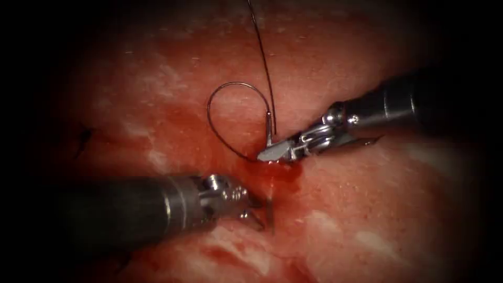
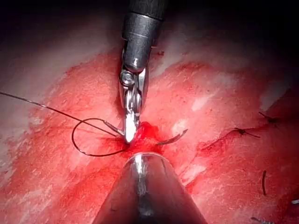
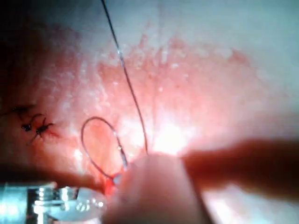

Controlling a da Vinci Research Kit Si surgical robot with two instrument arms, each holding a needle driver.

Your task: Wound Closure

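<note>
Near the middle of the tissue (image 1: 335, 209), the right tool (image 1: 267, 153) has its jaws pressed together on the needle (image 1: 269, 133), pinching it close to its thread end. That end stands up just above the jaws. The rest of the curve is buried in the tissue under a pool of red fluid (image 1: 285, 173). A short length of the pointed end shows again towards the tissue's near edge, just beside the left tool (image 1: 257, 212). The left wrist view shows that end (image 2: 173, 138) curling up out of the tissue.

The left tool's jaws look slightly spread and seem to hold nothing. The fluid hides the line of the cut here, so I cannot tell which side each end is on.

The thread (image 1: 264, 63) runs down from the far edge past the needle's end to behind the right tool's jaws. A slack loop (image 1: 209, 115) lies on the tissue to the left and runs back to the right tool's tips. Finished stitches (image 1: 84, 137) sit towards the left edge.

The main risks, as I judge them:
- The slack loop could catch on either tool's jaws and snag or knot.
- A pull off the needle's curve could tear the tissue.
- The needle could twist in a wet grip.
- The fluid could hide the point from a clean grasp.
</note>
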